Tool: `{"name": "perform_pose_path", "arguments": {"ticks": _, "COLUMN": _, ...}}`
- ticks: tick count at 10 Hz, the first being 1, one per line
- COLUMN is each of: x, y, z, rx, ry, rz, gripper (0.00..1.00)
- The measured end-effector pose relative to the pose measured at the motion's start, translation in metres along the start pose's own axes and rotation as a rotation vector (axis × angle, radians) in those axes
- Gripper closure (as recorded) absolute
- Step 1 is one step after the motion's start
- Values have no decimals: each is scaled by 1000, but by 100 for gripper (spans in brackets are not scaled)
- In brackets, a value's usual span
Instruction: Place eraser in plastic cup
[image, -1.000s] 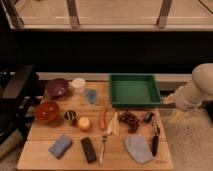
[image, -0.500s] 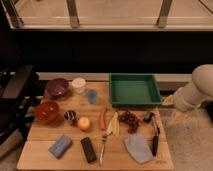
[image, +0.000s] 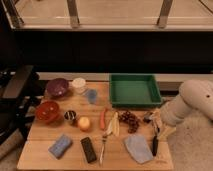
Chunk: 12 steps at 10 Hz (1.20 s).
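Your gripper — grip state I can't tell — hangs well apart from the eraser; reaching across could drag the cloth.

Dim warm light — end effector shadowy at right

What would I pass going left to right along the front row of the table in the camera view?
Blue-grey sponge, eraser, slim utensil, grey cloth, black-handled tool; the gripper is by that tool's far end.
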Motion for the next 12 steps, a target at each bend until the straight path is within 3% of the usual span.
{"name": "perform_pose_path", "arguments": {"ticks": 3, "x": -46, "y": 10, "z": 20, "rx": -17, "ry": -63, "rz": -132, "gripper": 35}}
{"name": "perform_pose_path", "arguments": {"ticks": 4, "x": -66, "y": 15, "z": 28, "rx": -24, "ry": -96, "rz": -209, "gripper": 35}}
{"name": "perform_pose_path", "arguments": {"ticks": 6, "x": -96, "y": 25, "z": 42, "rx": -36, "ry": -167, "rz": -379, "gripper": 35}}
{"name": "perform_pose_path", "arguments": {"ticks": 10, "x": -140, "y": 47, "z": 59, "rx": -70, "ry": -318, "rz": -816, "gripper": 35}}
{"name": "perform_pose_path", "arguments": {"ticks": 11, "x": -147, "y": 51, "z": 61, "rx": -77, "ry": -338, "rz": -894, "gripper": 35}}
{"name": "perform_pose_path", "arguments": {"ticks": 12, "x": -150, "y": 54, "z": 62, "rx": -81, "ry": -347, "rz": -929, "gripper": 35}}
